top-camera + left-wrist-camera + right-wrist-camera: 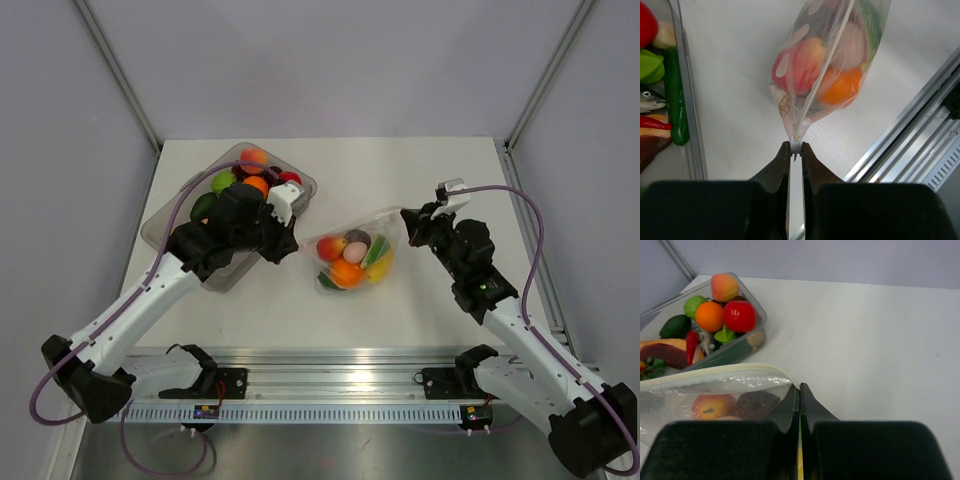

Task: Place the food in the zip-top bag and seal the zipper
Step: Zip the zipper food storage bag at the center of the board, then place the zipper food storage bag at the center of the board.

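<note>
Right claw (800, 386) pinches zip-top bag (740, 385) (food (710, 406) inside); tray (762, 316) beyond.

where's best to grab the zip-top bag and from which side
Grip the zipper at its two ends, one from each side, as the left end effector and right end effector do. It is the only firm, flat edge; the rest of the zip-top bag is floppy and bulges with food.
</note>
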